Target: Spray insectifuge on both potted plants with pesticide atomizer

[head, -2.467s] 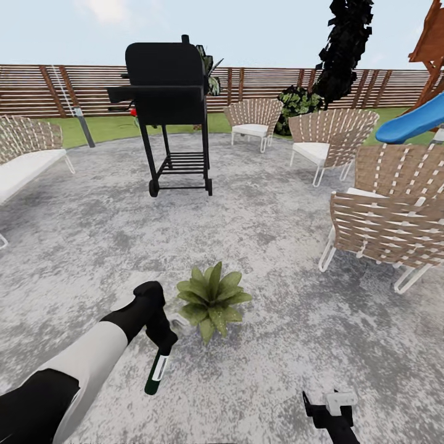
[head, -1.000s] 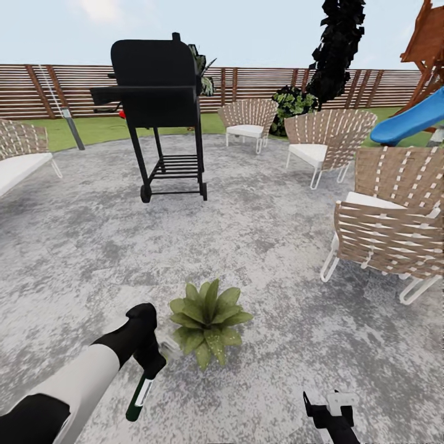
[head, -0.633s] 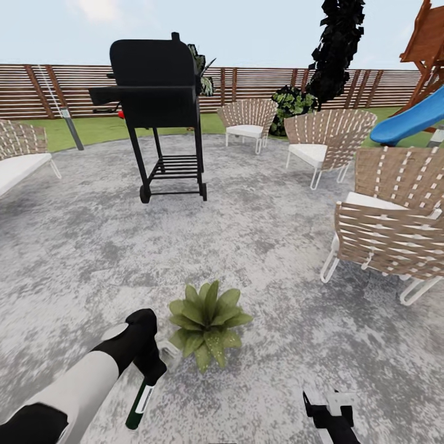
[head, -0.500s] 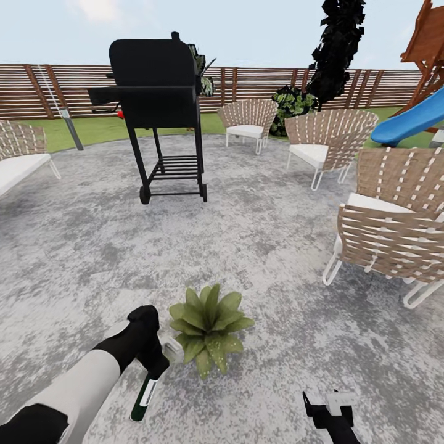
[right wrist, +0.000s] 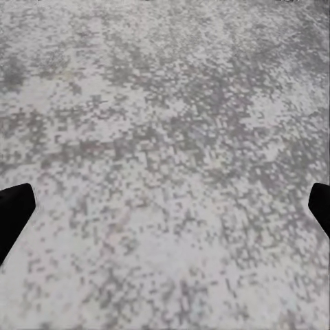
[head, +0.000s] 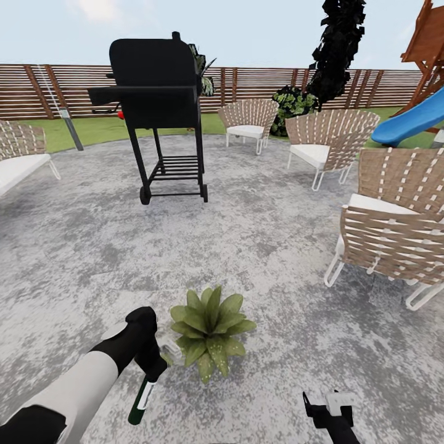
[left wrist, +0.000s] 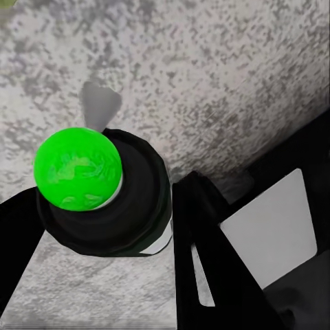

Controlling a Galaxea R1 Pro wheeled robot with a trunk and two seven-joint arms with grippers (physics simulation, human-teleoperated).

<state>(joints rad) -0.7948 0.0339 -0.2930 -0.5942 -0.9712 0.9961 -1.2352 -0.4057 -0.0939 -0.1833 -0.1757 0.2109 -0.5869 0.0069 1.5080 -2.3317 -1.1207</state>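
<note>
In the head view the left gripper [head: 150,364] is clamped on the pesticide atomizer [head: 140,396], which hangs with its dark green body and white label band pointing down toward the near edge of the patio [head: 259,246] and its pale spray head up by the fingers. The broad, pale-speckled potted plant [head: 211,329] sits just to the right of that hand, its near-left leaves almost touching the spray head. So the pick-up is done, and the bottle is beside the first plant — I cannot tell from the pictures whether any spray has landed on the leaves. A second leafy plant shows behind the right side of the black grill [head: 157,98], and that one is, as I judge it, yet to be covered.

In the left wrist view the atomizer [left wrist: 103,199] is seen end-on, a bright green disc on its dark base, gripped between black fingers [left wrist: 206,261] over mottled paving.

In the right wrist view the right gripper [right wrist: 165,206] stands wide apart and empty — only dark fingertips [right wrist: 14,210] at the frame's edges, bare paving between.
</note>
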